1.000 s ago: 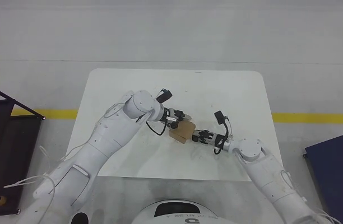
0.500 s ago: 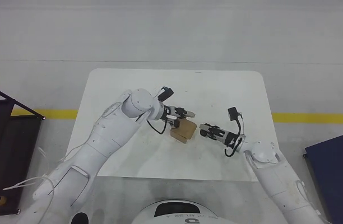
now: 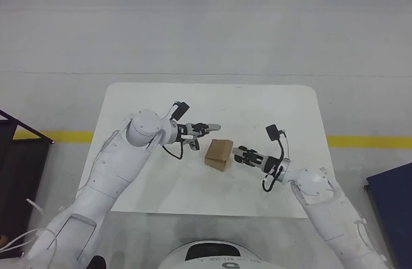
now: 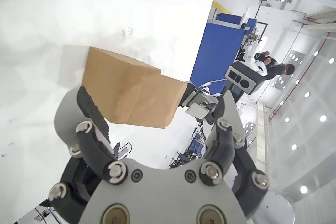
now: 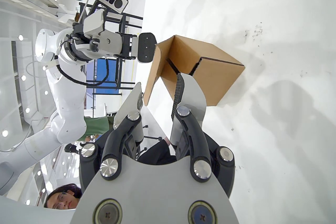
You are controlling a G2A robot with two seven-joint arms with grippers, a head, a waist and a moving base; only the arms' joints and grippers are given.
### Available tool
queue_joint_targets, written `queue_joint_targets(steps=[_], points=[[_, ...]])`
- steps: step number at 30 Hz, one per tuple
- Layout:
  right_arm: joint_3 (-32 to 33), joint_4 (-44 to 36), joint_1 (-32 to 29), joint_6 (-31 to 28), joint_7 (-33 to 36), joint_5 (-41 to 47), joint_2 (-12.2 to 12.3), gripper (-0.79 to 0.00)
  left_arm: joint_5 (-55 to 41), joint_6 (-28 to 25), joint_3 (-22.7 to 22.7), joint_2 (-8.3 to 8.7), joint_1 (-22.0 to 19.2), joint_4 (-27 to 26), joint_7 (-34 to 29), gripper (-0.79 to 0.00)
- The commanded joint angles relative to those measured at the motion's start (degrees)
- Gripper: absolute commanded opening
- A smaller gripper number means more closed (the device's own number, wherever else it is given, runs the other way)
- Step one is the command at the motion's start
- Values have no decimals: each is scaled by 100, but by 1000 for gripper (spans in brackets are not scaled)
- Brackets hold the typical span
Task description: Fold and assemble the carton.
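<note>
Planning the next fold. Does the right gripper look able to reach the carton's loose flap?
Likely yes: the right gripper is open at the open end of the carton, its flap just ahead, nothing between; the left gripper is apart.

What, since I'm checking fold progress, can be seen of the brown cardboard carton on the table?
The small brown cardboard carton is a plain box resting on the white table, near its middle. The side facing the open left tool is closed and creased; that tool is apart from it. The end facing the open right tool is open, one flap swung outward, the hollow inside showing. That tool sits at the flap; contact cannot be told.
</note>
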Motion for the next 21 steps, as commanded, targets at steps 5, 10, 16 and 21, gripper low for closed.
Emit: queue_joint_targets(steps=[5,10,16,21], points=[[-10,-542,-75,305,-45,-419,28,-502,22,-19,-226,101,277,-115,-12,0],[-195,-657,51,637,97,-676,22,-493,-53,-57,-291,140,420,-128,-37,0],[-431,-608,212,956,35,-928,-8,-489,-112,-128,-272,158,479,10,-38,0],[-527,-639,265,1139,-9,-1127,-15,-496,-170,-189,-199,155,476,119,-57,-12]])
